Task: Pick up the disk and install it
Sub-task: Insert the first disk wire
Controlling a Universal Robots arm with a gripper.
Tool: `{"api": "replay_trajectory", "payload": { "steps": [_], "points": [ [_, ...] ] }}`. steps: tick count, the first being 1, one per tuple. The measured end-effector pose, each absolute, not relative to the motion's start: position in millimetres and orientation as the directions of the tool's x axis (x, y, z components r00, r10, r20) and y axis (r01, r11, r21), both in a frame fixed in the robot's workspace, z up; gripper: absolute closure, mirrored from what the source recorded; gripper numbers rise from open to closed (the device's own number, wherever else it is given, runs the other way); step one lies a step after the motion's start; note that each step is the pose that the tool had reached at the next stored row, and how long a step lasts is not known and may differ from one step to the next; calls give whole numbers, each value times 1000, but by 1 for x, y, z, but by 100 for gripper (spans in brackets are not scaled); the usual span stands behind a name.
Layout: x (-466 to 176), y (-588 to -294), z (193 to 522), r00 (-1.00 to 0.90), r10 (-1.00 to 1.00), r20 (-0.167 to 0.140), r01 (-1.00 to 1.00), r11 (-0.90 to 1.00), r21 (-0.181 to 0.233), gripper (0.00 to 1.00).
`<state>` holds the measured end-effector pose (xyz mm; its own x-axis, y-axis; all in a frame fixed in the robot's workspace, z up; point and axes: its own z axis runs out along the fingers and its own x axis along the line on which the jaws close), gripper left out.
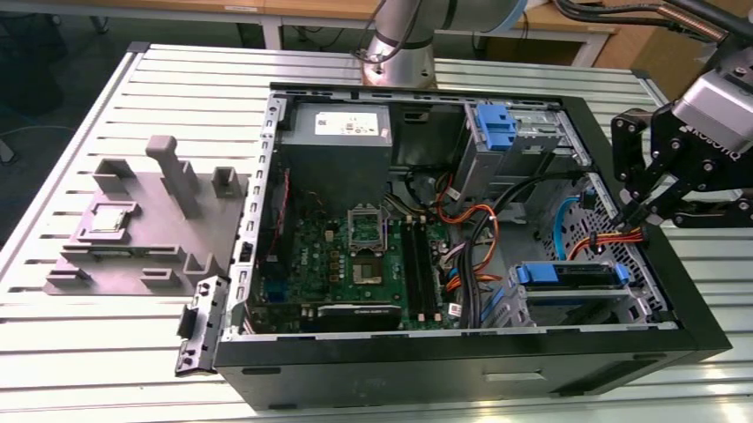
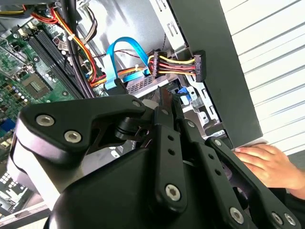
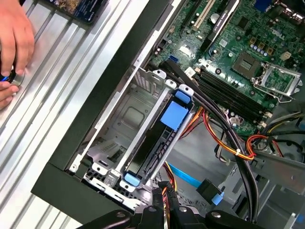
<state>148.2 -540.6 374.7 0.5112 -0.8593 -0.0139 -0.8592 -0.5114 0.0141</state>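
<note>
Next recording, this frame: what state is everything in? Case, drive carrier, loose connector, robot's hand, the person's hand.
Computer case: side panel off, interior exposed.
Blue drive carrier: seated in its cage, not gripped.
Power connector: hanging free, unplugged.
Robot's hand: above the cage, off the carrier.
Person's hand: resting on the table beside the case.

Hand (image 3: 13,45) cut by the edge, arm base (image 1: 398,40) cropped above
</note>
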Motion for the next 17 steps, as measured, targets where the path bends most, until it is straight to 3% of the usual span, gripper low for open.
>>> {"api": "replay_trajectory", "payload": {
  "steps": [6, 8, 9, 17],
  "points": [
    [148, -541, 375, 511, -859, -14, -859, -511, 14, 83],
    [148, -541, 375, 511, -859, -14, -859, -511, 14, 82],
    [148, -541, 375, 511, -859, -14, -859, -511, 14, 75],
    [148, -541, 375, 513, -858, -14, -858, -513, 14, 74]
  ]
}}
